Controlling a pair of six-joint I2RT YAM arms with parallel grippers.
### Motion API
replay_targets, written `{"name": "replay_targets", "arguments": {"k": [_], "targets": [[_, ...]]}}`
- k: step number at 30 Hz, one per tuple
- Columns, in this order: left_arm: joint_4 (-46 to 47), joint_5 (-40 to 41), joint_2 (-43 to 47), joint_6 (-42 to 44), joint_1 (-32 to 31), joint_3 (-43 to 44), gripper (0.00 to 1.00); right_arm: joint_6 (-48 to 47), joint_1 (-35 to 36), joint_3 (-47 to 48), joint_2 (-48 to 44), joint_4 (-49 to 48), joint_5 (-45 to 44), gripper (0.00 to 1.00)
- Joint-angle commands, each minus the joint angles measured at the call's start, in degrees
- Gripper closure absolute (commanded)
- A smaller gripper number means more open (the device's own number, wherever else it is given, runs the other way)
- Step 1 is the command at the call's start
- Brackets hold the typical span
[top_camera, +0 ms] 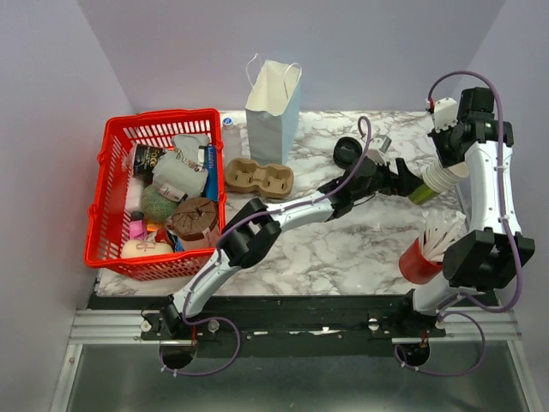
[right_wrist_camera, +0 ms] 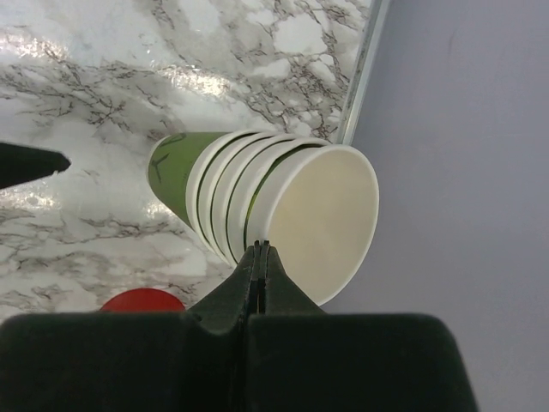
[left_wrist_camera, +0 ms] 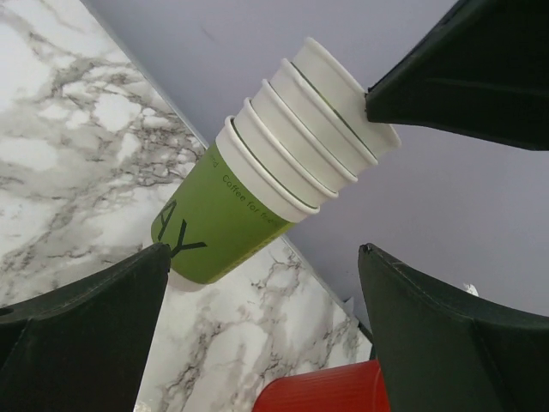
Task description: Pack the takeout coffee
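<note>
Hanging tilted at the overhead frame's right: stack of green cups (left_wrist_camera: pixel 225 225), right gripper (right_wrist_camera: pixel 260 250) jaws pinched together on its top rim. Left gripper (top_camera: pixel 405 182) gapes wide alongside, empty. A stack of black lids sits upper centre.

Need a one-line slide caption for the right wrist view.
Right end effector shut on the top rim of a tilted stack of green cups over the marble table.

The left pincer (top_camera: pixel 412 182), jaws spread, points at a tilted stack of green cups (top_camera: pixel 437 178) beside the right arm (top_camera: pixel 491 176), well apart from the red basket (top_camera: pixel 105 225) on the bench (top_camera: pixel 326 249).
</note>
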State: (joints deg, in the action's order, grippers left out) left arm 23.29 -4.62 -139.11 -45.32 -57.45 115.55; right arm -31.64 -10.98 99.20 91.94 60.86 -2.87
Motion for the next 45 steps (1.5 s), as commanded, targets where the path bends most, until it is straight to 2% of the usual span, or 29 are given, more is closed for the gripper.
{"name": "replay_targets", "arguments": {"k": [1, 9, 18, 35, 45], "targets": [[8.3, 0.2, -2.5, -8.2, -0.2, 1.6, 0.01, -2.2, -0.1, -3.4, -3.4, -1.0, 1.8, 1.0], [9.3, -0.9, -3.0, -11.7, -0.3, 1.5, 0.01, -5.2, 2.0, -8.3, -6.5, -2.1, 5.2, 0.99], [5.8, 3.3, -3.4, -13.7, 0.1, 2.1, 0.01, -7.1, 5.6, -11.2, -8.2, -2.3, 5.9, 1.0], [4.5, 4.2, -4.3, -14.3, 1.0, 0.0, 0.01, -6.4, 6.9, -10.8, -7.7, -3.3, 4.1, 0.99], [8.5, -0.5, -4.4, -13.9, 1.6, -1.7, 0.02, -5.5, 6.9, -10.2, -7.3, -3.6, 3.1, 0.99]]}}
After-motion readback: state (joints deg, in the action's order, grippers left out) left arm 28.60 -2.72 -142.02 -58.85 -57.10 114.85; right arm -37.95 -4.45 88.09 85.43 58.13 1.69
